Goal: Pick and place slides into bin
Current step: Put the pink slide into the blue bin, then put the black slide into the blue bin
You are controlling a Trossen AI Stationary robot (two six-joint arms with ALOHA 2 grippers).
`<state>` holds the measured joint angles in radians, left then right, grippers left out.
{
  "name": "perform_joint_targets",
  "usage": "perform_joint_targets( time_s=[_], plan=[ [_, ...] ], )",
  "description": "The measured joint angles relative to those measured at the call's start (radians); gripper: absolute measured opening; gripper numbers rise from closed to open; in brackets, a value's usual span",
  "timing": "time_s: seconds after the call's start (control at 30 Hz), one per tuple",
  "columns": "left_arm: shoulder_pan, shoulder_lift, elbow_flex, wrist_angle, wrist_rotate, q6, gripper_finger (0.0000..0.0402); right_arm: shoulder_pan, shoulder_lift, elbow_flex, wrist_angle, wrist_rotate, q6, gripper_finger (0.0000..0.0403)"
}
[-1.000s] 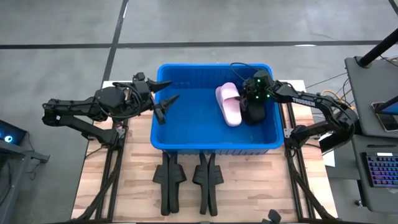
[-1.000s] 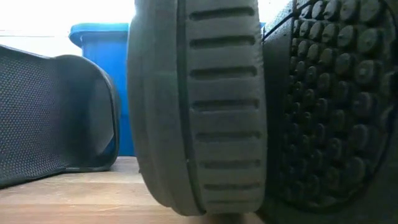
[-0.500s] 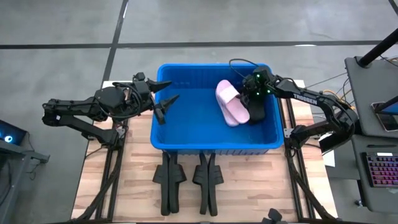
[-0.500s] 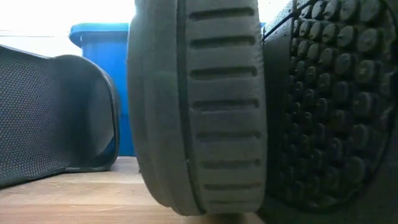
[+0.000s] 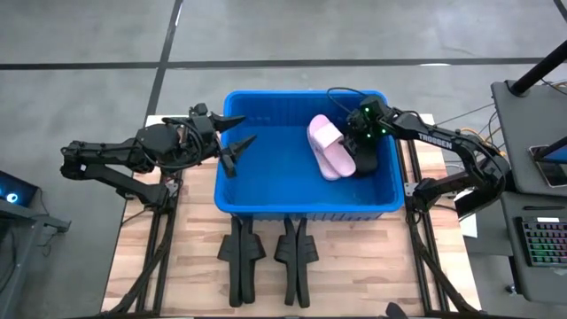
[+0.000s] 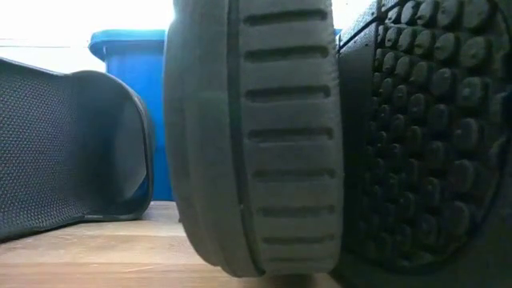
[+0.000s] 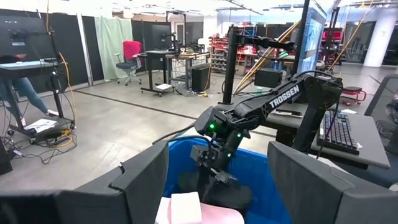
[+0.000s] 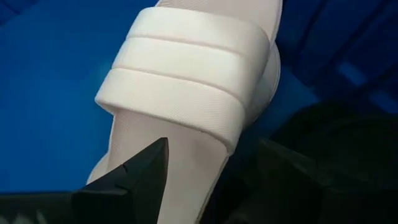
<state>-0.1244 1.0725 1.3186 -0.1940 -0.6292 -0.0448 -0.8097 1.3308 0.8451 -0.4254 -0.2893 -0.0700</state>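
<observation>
The blue bin (image 5: 266,199) stands mid-table. Two pale pink slides, one overlapping the other, and a black slide (image 5: 364,159) lie side by side in its right half. My right gripper (image 5: 356,140) hangs open inside the bin over these. In the right wrist view its fingers (image 8: 142,167) stand just above the upper pink slide's footbed (image 8: 186,155), and the black slide (image 8: 329,137) lies beside it. My left gripper (image 5: 246,129) is open and empty over the bin's left rim. Four more black slides (image 5: 241,252) (image 5: 295,252) stand on the table in front of the bin.
In the low view the black slides (image 6: 252,136) (image 6: 424,136) on the table's near part fill most of the picture, with the bin (image 6: 132,80) behind them. Bare wood lies left and right of these slides. A desk with a keyboard (image 5: 540,239) stands beyond the table's right edge.
My right gripper has moved only a little and is still over the black slide. That slide still lies under the gripper, next to the pink ones by the bin's right wall. My left arm has kept still.
</observation>
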Motion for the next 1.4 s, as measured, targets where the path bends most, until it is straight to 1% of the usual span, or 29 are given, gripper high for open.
perform_joint_targets(
  time_s=[0.1, 0.2, 0.27, 0.4, 0.57, 0.67, 0.87, 1.03, 1.13, 1.2, 1.3, 1.4],
  plan=[
    [0.0, -0.001, 0.0, 0.0, 0.0, 0.0, 0.0259, 0.0, -0.001, 0.0, -0.013, -0.055, 0.037, 0.0227],
    [0.0, 0.0, 0.0, 0.001, 0.0, 0.0, 0.0259, 0.0, -0.006, 0.0, -0.006, -0.156, 0.065, 0.0226],
    [0.0, 0.001, 0.0, 0.002, 0.0, 0.0, 0.0259, 0.006, -0.013, 0.0, -0.006, -0.185, 0.078, 0.0226],
    [0.0, 0.003, 0.0, 0.002, 0.0, 0.0, 0.0259, 0.01, -0.036, 0.0, -0.005, -0.177, 0.072, 0.0226],
    [0.0, 0.004, 0.0, 0.002, 0.0, 0.0, 0.0259, 0.009, -0.063, 0.0, -0.005, -0.04, 0.045, 0.0226],
    [0.0, 0.004, 0.001, 0.003, 0.0, 0.0, 0.0259, 0.009, -0.075, 0.0, -0.004, -0.004, 0.035, 0.0226],
    [0.0, 0.004, 0.001, 0.003, 0.0, 0.0, 0.0259, 0.009, -0.113, -0.001, -0.002, 0.002, 0.038, 0.0226],
    [0.0, 0.004, 0.001, 0.003, 0.0, 0.0, 0.0259, 0.011, -0.174, -0.001, 0.026, 0.001, 0.071, 0.0226],
    [0.0, 0.006, 0.001, 0.005, 0.0, -0.001, 0.0259, 0.021, -0.226, -0.001, 0.054, -0.006, 0.095, 0.0226],
    [0.0, 0.007, 0.001, 0.006, 0.0, -0.001, 0.0259, 0.032, -0.268, -0.001, 0.082, -0.03, 0.117, 0.0226],
    [0.0, 0.008, 0.001, 0.006, 0.0, -0.001, 0.0259, 0.062, -0.337, -0.001, 0.138, -0.071, 0.169, 0.0226],
    [0.0, 0.014, 0.001, 0.007, 0.0, -0.001, 0.0259, 0.104, -0.41, -0.001, 0.192, -0.084, 0.228, 0.0226]
  ],
)
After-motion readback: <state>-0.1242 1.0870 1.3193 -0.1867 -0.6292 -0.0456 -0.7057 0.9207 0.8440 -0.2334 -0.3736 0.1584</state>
